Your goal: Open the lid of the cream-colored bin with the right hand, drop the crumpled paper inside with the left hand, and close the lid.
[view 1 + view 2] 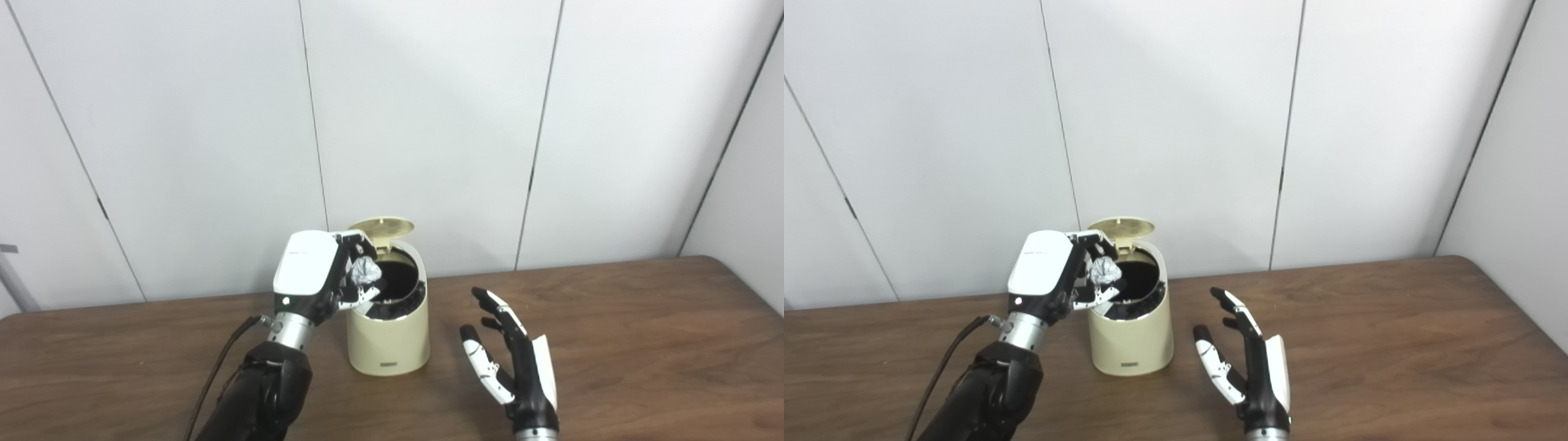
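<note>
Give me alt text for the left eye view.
The left hand holds the crumpled paper at the mouth of the cream bin, whose lid stands open. The right hand is open beside the bin, above the wooden table.

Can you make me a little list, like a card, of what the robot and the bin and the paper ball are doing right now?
bin: cream-colored bin standing upright on the wooden table
lid: lid flipped up at the back, so the dark opening shows
paper: crumpled paper held in the fingers at the bin's open rim, not dropped yet
left hand: left hand raised beside the bin, closed on the paper
right hand: right hand to the right of the bin, fingers spread, holding nothing, not touching the bin
</note>
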Controlling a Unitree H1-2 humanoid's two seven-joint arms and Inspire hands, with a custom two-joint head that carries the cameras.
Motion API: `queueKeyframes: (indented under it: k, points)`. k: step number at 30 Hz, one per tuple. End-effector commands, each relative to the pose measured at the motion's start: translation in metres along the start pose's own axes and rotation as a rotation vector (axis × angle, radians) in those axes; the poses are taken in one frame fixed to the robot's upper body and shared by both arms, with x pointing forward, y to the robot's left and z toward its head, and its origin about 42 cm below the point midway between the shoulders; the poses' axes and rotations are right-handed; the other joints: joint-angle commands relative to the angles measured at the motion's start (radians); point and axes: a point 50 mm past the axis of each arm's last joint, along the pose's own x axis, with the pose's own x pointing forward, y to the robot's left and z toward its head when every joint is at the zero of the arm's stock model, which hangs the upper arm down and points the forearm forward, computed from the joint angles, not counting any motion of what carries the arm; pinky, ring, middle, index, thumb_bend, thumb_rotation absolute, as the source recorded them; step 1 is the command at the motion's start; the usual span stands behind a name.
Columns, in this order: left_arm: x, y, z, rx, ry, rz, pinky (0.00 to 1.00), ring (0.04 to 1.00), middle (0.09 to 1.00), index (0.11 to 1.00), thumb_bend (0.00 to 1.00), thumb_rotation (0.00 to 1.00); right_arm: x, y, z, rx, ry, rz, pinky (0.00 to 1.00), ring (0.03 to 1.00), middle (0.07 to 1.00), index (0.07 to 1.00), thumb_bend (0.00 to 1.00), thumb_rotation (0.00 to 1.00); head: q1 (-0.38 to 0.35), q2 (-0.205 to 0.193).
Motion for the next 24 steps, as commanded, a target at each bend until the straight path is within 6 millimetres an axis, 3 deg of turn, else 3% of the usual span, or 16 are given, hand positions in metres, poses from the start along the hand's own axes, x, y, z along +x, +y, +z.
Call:
queueKeyframes:
  k: [1, 2, 3, 5, 24]
  points:
    - [0.0194, 0.0178, 0.0089, -0.005, -0.045, 0.049, 0.3, 0.342, 0.407, 0.484, 0.52, 0.07, -0.029, 0.0113, -0.014, 0.0, 0.076, 0.029, 0.76, 0.838, 0.838, 0.814, 0.21, 0.68, -0.001, 0.001]
    - [0.0192, 0.018, 0.009, -0.01, -0.044, 0.044, 0.3, 0.35, 0.41, 0.464, 0.81, 0.16, -0.0289, 0.0114, -0.0139, 0.0, 0.075, 0.03, 0.76, 0.838, 0.838, 0.814, 0.21, 0.68, -0.001, 0.0]
    - [0.0188, 0.0184, 0.0092, -0.015, -0.042, 0.041, 0.31, 0.358, 0.416, 0.46, 0.9, 0.2, -0.0288, 0.0115, -0.0139, -0.003, 0.076, 0.03, 0.75, 0.838, 0.838, 0.814, 0.21, 0.67, -0.001, 0.0]
    - [0.0181, 0.0191, 0.0096, -0.025, -0.039, 0.036, 0.32, 0.373, 0.429, 0.463, 0.98, 0.26, -0.0286, 0.0116, -0.014, -0.006, 0.074, 0.03, 0.75, 0.834, 0.835, 0.812, 0.21, 0.67, 0.0, 0.0]
    - [0.0159, 0.0208, 0.0125, -0.06, -0.006, 0.004, 0.34, 0.391, 0.446, 0.473, 1.0, 0.36, -0.0284, 0.0126, -0.0132, 0.0, 0.071, 0.035, 0.75, 0.835, 0.836, 0.81, 0.21, 0.66, -0.002, 0.001]
